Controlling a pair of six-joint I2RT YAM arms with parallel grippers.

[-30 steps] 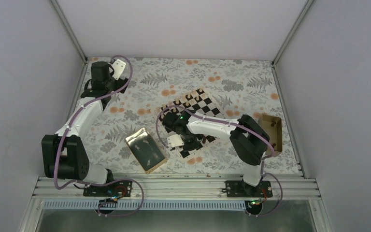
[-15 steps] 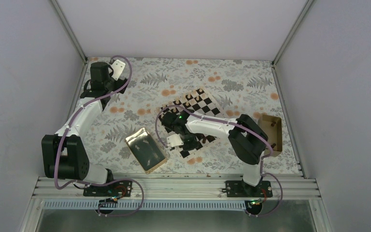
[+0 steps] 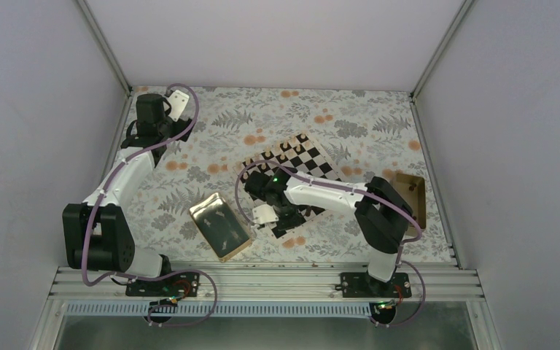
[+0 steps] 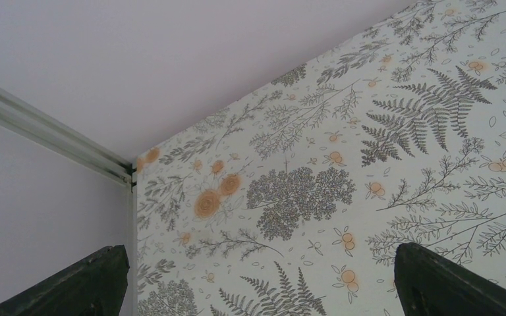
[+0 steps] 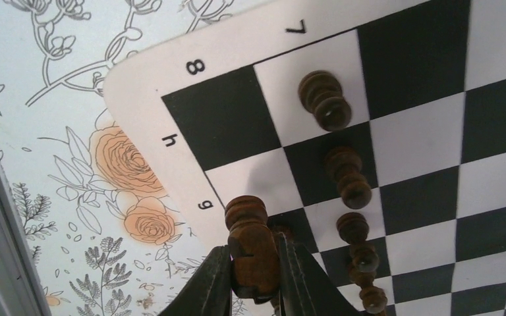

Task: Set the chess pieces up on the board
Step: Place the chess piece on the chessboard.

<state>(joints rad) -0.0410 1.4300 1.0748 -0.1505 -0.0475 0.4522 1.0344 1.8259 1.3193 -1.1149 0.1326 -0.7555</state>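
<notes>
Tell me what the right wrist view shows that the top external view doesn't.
Only the right wrist view: the right jaws shut on a dark piece, and the rim's printed labels. Only the top external view: the gold tray, the tan box, the left arm. Both: the board and the floral tablecloth.

Black-and-cream checkered board [image 5: 408, 66], dark brown chess pieces [image 5: 329, 105], fern-and-flower table [image 4: 303, 197]
</notes>
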